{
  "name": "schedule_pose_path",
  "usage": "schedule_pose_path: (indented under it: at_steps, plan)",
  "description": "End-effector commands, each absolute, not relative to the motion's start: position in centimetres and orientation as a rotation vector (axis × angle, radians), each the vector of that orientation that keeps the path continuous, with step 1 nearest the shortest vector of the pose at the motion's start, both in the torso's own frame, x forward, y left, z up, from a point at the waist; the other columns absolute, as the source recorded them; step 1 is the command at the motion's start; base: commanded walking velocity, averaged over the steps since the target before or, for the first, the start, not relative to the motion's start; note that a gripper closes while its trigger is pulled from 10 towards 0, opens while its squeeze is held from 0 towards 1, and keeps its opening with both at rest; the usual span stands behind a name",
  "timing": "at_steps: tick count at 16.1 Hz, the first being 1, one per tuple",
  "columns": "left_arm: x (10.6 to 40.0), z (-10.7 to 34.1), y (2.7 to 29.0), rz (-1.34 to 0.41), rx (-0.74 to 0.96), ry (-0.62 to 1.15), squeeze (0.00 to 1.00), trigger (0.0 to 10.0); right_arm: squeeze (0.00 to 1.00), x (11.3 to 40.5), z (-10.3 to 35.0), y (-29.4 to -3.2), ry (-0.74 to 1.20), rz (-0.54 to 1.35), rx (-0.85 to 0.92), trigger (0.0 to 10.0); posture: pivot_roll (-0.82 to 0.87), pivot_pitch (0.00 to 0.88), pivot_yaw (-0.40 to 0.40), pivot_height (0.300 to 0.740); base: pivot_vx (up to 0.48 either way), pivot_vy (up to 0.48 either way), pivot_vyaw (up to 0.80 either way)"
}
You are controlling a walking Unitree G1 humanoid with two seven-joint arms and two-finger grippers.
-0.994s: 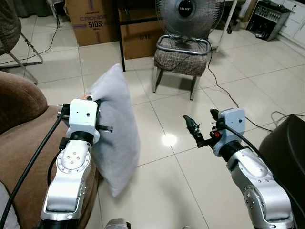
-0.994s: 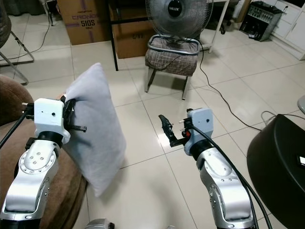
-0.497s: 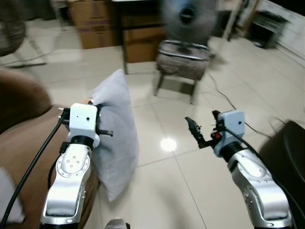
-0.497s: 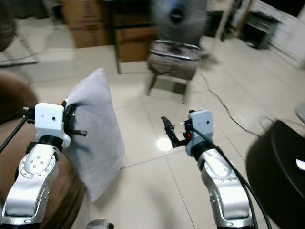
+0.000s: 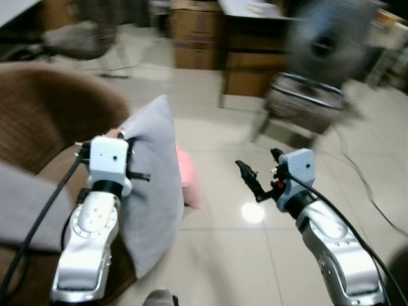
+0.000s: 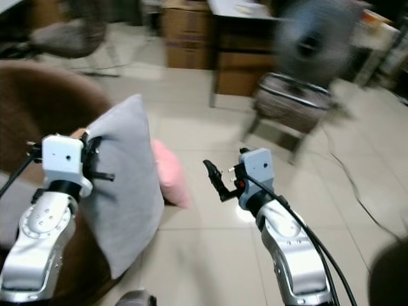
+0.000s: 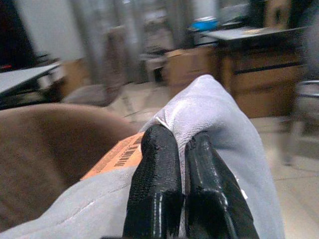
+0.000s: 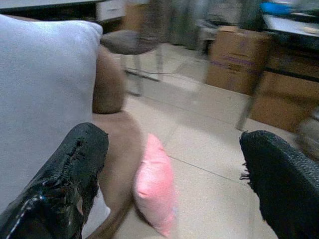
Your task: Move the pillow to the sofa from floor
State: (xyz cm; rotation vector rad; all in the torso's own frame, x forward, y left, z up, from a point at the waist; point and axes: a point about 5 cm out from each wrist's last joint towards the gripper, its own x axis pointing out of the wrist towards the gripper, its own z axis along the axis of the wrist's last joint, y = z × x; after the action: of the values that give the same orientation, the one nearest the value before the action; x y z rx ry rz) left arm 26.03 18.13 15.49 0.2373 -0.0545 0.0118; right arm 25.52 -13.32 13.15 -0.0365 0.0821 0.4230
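Pillow (image 5: 150,191), grey and plump, hangs upright in the air from the left gripper (image 7: 177,149), whose two black fingers (image 7: 157,174) are clenched side by side on its upper edge, just beside an orange barcode label (image 7: 117,157) sewn or stuck on the fabric. From the head cameras, the left arm's white wrist housing (image 5: 107,156) presses against the pillow's flat side, and the pillow's lower corner dangles below it, over the front edge of the brown sofa (image 5: 48,121). That sofa's rounded arm and seat lie at the robot's left, with a second pale grey pillow lying on the seat nearer the camera.

The right gripper (image 5: 252,180) hovers over the tiled floor (image 5: 217,255) well apart from the pillow, its fingers spread wide with nothing between them; the right wrist view looks between those fingers (image 8: 65,184) toward the grey pillow and the sofa.

On the floor, close against the sofa's front and partly behind the held pillow, leans a pink pillow (image 6: 169,173). Farther off, blurred, stand a padded stool (image 5: 303,102) with a fan (image 5: 328,41) on or behind it, a dark desk (image 5: 255,38), cardboard boxes (image 5: 191,41), and a chair (image 5: 83,38) at the far left. A bright glare spot (image 5: 253,212) marks the tiles beneath the right arm
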Motion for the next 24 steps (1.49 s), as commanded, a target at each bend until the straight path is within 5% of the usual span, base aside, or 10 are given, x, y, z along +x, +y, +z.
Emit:
schedule_pose_path:
  at_steps: [1,9,24]
  plan:
    - [26.0,16.8,17.6,-0.001,0.235,-0.125,0.0,10.0,0.0,25.5,13.2,-13.6,0.076,0.42,-0.05,10.0,0.07,0.0,-0.021,0.74,0.345,0.0,0.73]
    - [26.1,16.8,17.7,0.008,0.243,-0.112,0.0,10.0,0.0,25.8,13.0,-13.5,0.084,0.445,-0.05,10.0,0.08,0.0,-0.032,0.74,0.346,0.0,0.71]
    - [27.7,16.4,15.8,-0.109,0.238,-0.065,0.0,10.0,0.0,25.8,12.7,-15.3,0.091,0.355,-0.013,10.0,0.07,0.0,-0.009,0.74,0.274,0.0,0.27]
